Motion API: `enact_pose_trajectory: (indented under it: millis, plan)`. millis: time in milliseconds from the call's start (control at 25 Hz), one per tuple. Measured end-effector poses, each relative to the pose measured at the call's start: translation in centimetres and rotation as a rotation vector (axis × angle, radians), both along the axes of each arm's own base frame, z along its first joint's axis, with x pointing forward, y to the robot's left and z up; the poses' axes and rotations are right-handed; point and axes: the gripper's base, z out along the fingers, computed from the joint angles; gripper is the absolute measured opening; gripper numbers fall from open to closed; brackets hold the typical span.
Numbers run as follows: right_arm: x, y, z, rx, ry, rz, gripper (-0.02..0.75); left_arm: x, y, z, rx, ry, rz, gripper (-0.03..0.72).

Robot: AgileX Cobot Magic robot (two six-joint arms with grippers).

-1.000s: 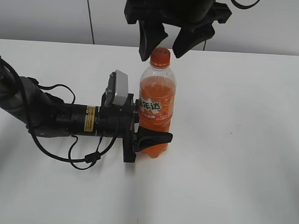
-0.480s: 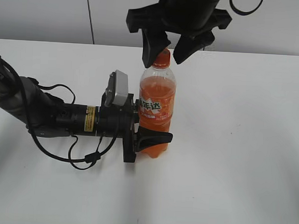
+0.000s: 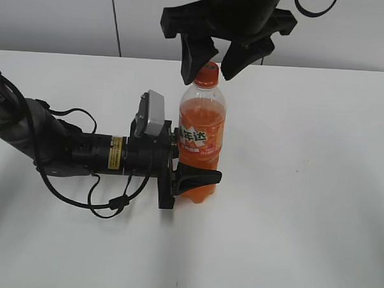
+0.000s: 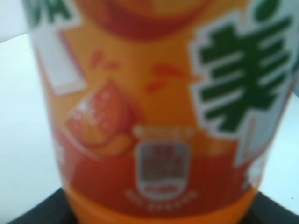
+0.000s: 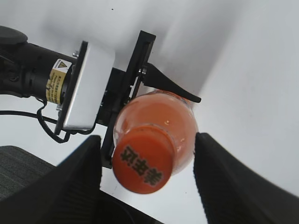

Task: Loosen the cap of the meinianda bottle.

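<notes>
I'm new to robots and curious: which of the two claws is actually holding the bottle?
The left end effector, lying low on the table, clamps the meinianda bottle near its base. The right end effector hangs open above, its fingers either side of the cap.

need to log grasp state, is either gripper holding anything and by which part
The left gripper holds the meinianda bottle by its lower body. The right gripper is open, fingers either side of the cap, holding nothing.

Glossy clear plastic bottle (image 3: 201, 135)
</notes>
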Motion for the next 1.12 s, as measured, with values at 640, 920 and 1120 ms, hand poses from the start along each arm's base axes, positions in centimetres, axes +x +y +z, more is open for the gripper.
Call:
enact_pose_trajectory:
  millis: [640,920,1120]
  plan:
    - [-0.12,-0.09,0.71,-0.007,-0.018,0.050,0.272,0.02,-0.01,0.01,0.001,-0.001,0.000,0.395]
    - [-0.12,-0.08,0.71,-0.058,-0.100,0.304,0.272,0.02,-0.01,0.01,0.001,-0.002,0.000,0.395]
    - [-0.10,-0.07,0.81,-0.111,-0.190,0.573,0.270,0.02,-0.01,0.01,0.001,-0.002,0.000,0.395]
